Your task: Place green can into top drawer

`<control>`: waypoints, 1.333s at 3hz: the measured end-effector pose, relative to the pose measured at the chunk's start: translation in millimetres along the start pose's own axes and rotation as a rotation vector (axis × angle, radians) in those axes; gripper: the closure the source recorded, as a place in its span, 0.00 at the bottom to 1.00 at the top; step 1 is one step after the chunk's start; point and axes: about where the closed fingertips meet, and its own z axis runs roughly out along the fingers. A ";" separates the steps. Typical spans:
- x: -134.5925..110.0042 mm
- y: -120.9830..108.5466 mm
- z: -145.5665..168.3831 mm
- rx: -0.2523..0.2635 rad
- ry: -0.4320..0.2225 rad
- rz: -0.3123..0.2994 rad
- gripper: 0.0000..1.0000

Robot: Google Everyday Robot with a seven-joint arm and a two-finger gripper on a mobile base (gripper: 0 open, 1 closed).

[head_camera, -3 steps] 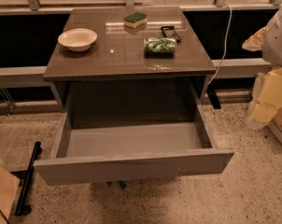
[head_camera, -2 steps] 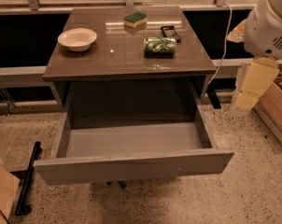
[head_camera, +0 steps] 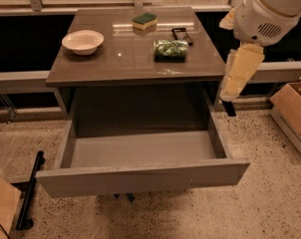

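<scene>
The green can (head_camera: 171, 50) lies on its side on the grey table top (head_camera: 115, 66), towards the right and back from the front edge. The top drawer (head_camera: 140, 178) is pulled fully open below the table; its grey inside shows nothing in it. My arm comes in from the upper right, its cream gripper (head_camera: 241, 71) hanging down beside the table's right edge. My gripper (head_camera: 229, 107) is the open cream block at the arm's lower end, right of the can and about level with it.
A white bowl (head_camera: 82, 40) sits at the table's left, a green-and-yellow sponge (head_camera: 144, 20) at the back, a small black object (head_camera: 182, 34) behind the can. A cardboard box (head_camera: 295, 108) stands on the floor at right. A black bar (head_camera: 30, 193) lies at lower left.
My arm has swung in from the right edge, leftwards and closer to the table's right side. The can, bowl, sponge and drawer have not moved.
</scene>
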 end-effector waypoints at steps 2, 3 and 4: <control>-11.7 -36.5 9.1 0.033 -0.028 -0.010 0.00; -11.2 -36.6 11.5 0.028 -0.028 0.007 0.00; -21.4 -54.9 26.9 0.053 -0.060 0.032 0.00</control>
